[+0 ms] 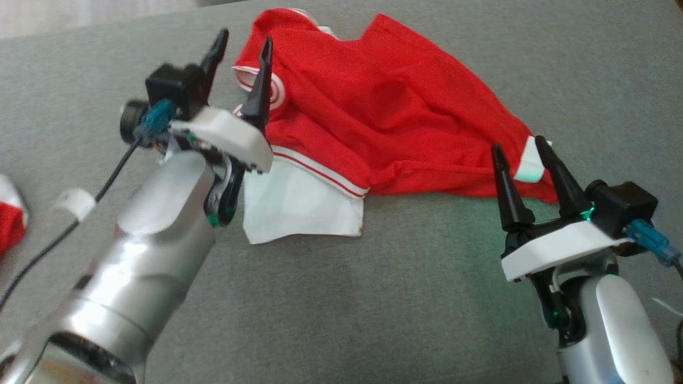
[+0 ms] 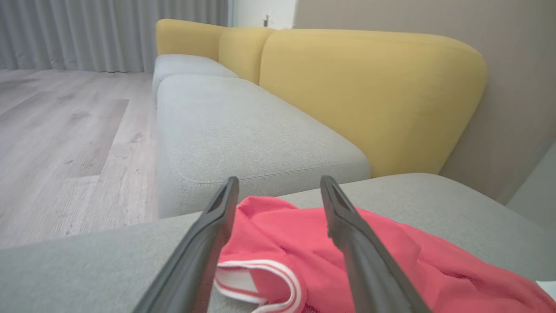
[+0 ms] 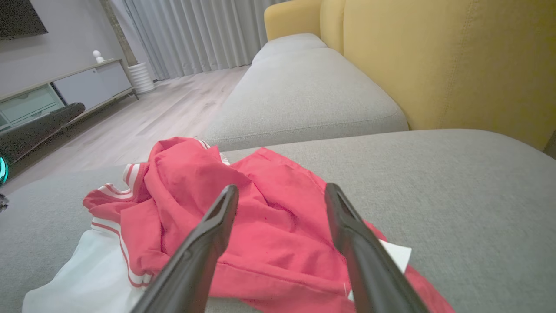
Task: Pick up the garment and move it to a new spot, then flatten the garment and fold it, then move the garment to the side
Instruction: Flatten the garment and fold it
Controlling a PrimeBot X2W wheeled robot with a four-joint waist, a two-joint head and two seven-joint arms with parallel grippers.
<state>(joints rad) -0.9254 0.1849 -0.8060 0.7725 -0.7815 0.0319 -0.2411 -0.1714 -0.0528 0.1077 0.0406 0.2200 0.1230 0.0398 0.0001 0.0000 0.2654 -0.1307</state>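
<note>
Left pincer (image 1: 244,40) and right pincer (image 1: 518,144) are both hovering, fingers spread apart, flanking the crumpled red jersey (image 1: 384,106); best pinching opposite edges, pulling it flat.

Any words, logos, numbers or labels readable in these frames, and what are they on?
None: no text can be read in any view.
The red garment carries white stripes but no lettering.
Its white tab looks blank at this sharpness.
</note>
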